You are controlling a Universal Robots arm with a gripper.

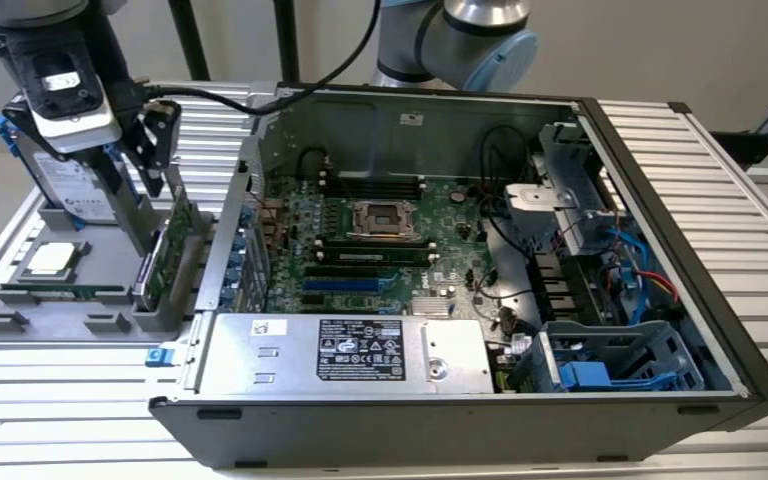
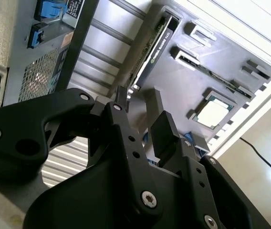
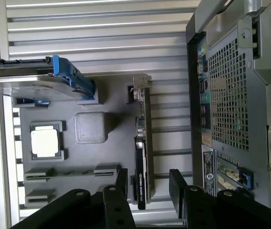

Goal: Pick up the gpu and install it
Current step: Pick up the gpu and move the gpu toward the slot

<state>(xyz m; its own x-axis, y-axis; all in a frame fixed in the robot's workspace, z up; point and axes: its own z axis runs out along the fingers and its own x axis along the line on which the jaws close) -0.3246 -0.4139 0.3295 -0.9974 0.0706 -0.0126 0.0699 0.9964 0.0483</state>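
Observation:
The gpu (image 1: 168, 252) stands on its long edge in a slot of the grey parts tray (image 1: 37, 325), on the exterior view's left, next to the open computer case (image 1: 651, 330). It is a green board with a black cooler and a silver end bracket (image 3: 141, 83). My gripper (image 1: 152, 160) hangs just above the card's top edge, open, with nothing between its fingers. In the first wrist view the gpu (image 3: 143, 157) runs edge-on toward the gap of the gripper (image 3: 150, 187). In the second wrist view the gpu (image 2: 155, 42) lies beyond the gripper (image 2: 140, 115).
On the tray a silver hard drive with blue rails (image 1: 71, 185) stands close behind the gripper, with a processor (image 1: 53, 258) and a memory stick (image 1: 64, 292) lying nearby. Inside the case are the motherboard (image 1: 371, 240), its blue slot (image 1: 344, 283) and the power supply (image 1: 344, 350).

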